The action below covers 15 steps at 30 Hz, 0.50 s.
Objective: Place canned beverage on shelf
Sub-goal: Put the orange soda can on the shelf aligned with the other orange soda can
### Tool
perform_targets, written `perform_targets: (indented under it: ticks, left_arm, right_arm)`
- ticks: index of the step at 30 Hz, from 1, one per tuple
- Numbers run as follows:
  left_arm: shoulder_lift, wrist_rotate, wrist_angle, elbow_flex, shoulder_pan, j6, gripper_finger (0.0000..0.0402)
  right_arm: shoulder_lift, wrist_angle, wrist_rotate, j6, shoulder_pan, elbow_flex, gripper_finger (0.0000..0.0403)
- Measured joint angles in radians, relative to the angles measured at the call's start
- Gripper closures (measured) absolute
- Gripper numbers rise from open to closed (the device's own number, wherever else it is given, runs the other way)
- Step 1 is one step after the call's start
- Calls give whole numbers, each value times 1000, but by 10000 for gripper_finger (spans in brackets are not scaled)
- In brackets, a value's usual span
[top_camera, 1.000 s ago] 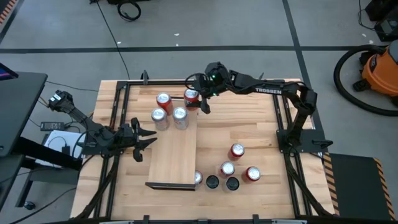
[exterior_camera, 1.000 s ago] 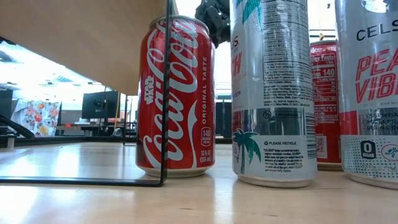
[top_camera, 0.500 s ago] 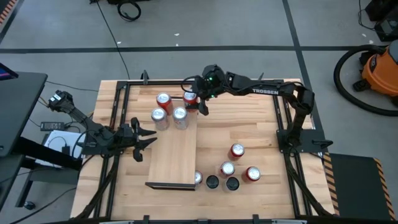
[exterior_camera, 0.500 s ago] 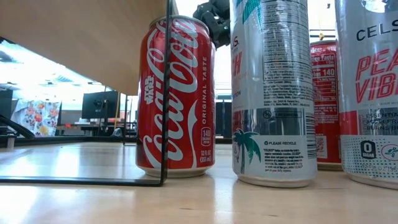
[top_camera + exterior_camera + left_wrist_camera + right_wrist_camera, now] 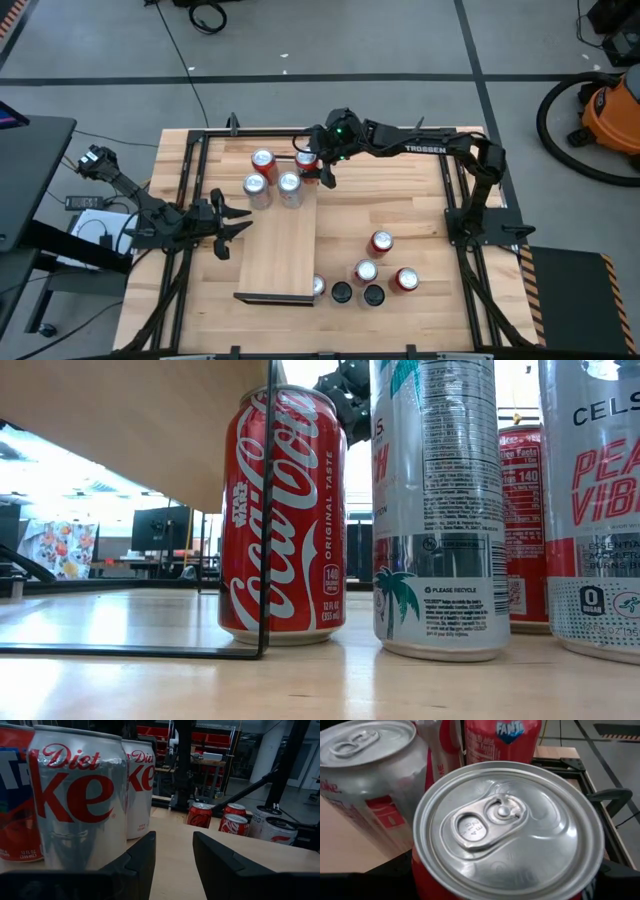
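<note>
The shelf (image 5: pixel 285 240) is a long pale board standing over the tabletop's middle. At its far end stand a red can (image 5: pixel 263 160) and two silver Diet Coke cans (image 5: pixel 256 188) (image 5: pixel 290 185), also in the left wrist view (image 5: pixel 77 795). My right gripper (image 5: pixel 322 168) is shut on a red can (image 5: pixel 307 158) at the shelf's far right corner; its silver top fills the right wrist view (image 5: pixel 505 825). My left gripper (image 5: pixel 230 215) is open and empty beside the shelf's left edge, its fingers (image 5: pixel 142 855) pointing past the Diet Coke cans. My right gripper holds the red can by its side wall just under the top rim (image 5: pixel 422 875), one finger on each side (image 5: pixel 620 875). The fingers come slanting down from the table's right. The can stays upright; whether its base rests on the shelf, I cannot tell.
Three red cans (image 5: pixel 380 242) (image 5: pixel 366 270) (image 5: pixel 405 279) and two dark-topped cans (image 5: pixel 342 293) stand on the tabletop right of the shelf's near end. A Coca-Cola can (image 5: pixel 283 520) stands under the shelf's near edge beside tall pale cans (image 5: pixel 440 510). A black frame (image 5: pixel 190 180) rims the table.
My right gripper has gone a little downward with the red can. The can has stayed upright.
</note>
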Motion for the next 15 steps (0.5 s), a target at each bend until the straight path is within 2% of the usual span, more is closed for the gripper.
perform_targets:
  ticks: [8,15]
  left_arm:
    - [0,0,0,0,0,-2,262]
    - [0,0,0,0,0,-4,262]
  right_arm:
    - [0,63,-2,2,0,-32,82]
    - [-1,66,7,8,0,-31,44]
